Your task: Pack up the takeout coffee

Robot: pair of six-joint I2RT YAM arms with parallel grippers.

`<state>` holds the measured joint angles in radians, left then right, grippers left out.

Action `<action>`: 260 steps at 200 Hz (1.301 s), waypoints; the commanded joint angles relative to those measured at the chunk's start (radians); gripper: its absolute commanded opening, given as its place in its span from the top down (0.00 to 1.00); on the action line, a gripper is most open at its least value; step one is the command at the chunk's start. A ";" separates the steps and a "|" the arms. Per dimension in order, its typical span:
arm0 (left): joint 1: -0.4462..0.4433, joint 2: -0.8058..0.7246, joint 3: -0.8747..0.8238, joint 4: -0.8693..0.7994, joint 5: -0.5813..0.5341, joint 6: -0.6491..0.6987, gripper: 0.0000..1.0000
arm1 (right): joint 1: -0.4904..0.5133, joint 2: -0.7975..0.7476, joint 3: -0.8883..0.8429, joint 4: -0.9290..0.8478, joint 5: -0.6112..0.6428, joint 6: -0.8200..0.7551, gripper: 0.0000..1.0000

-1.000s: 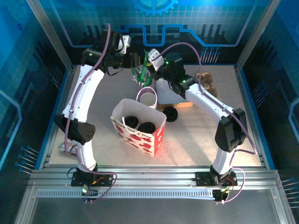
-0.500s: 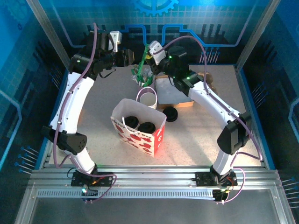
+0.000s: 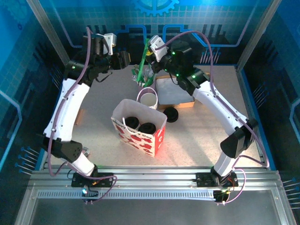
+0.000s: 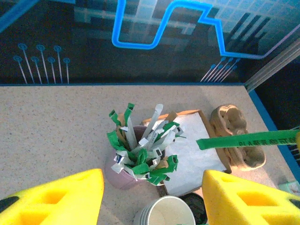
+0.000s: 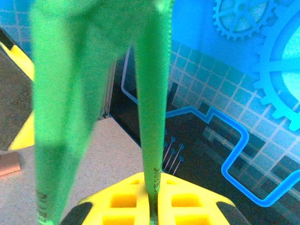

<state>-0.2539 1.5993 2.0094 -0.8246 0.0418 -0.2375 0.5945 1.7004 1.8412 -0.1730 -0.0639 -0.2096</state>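
Note:
Two black-lidded takeout coffee cups [image 3: 131, 122] [image 3: 146, 127] stand inside the red-and-white gift bag [image 3: 154, 140]; their walls are hidden. My right gripper [image 3: 150, 52] [image 5: 152, 185] is shut on a green stick [image 3: 142, 60] [image 5: 152, 117] [image 4: 248, 139], held above the pink cup of green-white sticks [image 3: 140, 76] [image 4: 119, 171]. The same green stick [image 5: 61, 117] hangs blurred close to the right wrist lens. My left gripper [image 3: 124, 60] [image 4: 153, 187] hovers open to the left of the pink cup, nothing between its fingers.
A stack of nested white cups [image 3: 149, 99] [image 4: 164, 213] stands behind the bag. A loose black lid [image 3: 171, 114] lies beside a wooden tray with a white napkin [image 3: 173, 91] [image 4: 192, 150]. A cardboard cup carrier [image 3: 206, 82] [image 4: 234, 136] sits at the back right.
The right gripper has lifted the green stick up and away from the pink cup. The left arm has swung up and to the left, away from the pink cup.

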 commanded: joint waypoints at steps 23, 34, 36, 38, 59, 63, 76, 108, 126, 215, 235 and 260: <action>0.030 -0.066 -0.053 0.059 0.006 -0.023 0.42 | 0.044 -0.097 0.052 -0.070 -0.037 0.032 0.90; 0.035 -0.078 -0.066 0.065 0.002 -0.026 0.42 | 0.052 -0.120 0.045 -0.078 -0.043 0.039 0.90; 0.035 -0.081 -0.070 0.066 -0.001 -0.025 0.42 | 0.054 -0.126 0.043 -0.080 -0.046 0.041 0.90; 0.035 -0.083 -0.075 0.068 -0.002 -0.025 0.42 | 0.055 -0.130 0.041 -0.081 -0.050 0.043 0.90; 0.042 -0.115 -0.111 0.087 -0.011 -0.027 0.42 | 0.081 -0.182 0.013 -0.104 -0.065 0.055 0.90; 0.043 -0.118 -0.117 0.088 -0.010 -0.029 0.42 | 0.087 -0.192 0.006 -0.108 -0.065 0.056 0.90; 0.045 -0.131 -0.132 0.090 -0.013 -0.029 0.42 | 0.107 -0.228 -0.020 -0.119 -0.062 0.064 0.90; 0.047 -0.162 -0.171 0.097 -0.016 -0.028 0.42 | 0.166 -0.309 -0.090 -0.151 -0.066 0.088 0.90; 0.047 -0.181 -0.190 0.099 -0.016 -0.030 0.42 | 0.196 -0.346 -0.131 -0.168 -0.070 0.103 0.90; 0.047 -0.267 -0.310 0.122 -0.008 -0.051 0.42 | 0.299 -0.457 -0.384 -0.129 -0.105 0.127 0.90; 0.047 -0.278 -0.331 0.126 -0.007 -0.053 0.42 | 0.314 -0.462 -0.421 -0.119 -0.112 0.129 0.90; 0.047 -0.288 -0.350 0.129 -0.006 -0.056 0.42 | 0.333 -0.472 -0.480 -0.085 -0.105 0.124 0.90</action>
<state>-0.2176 1.3449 1.6798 -0.7216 0.0380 -0.2787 0.9039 1.2610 1.4071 -0.3153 -0.1619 -0.0963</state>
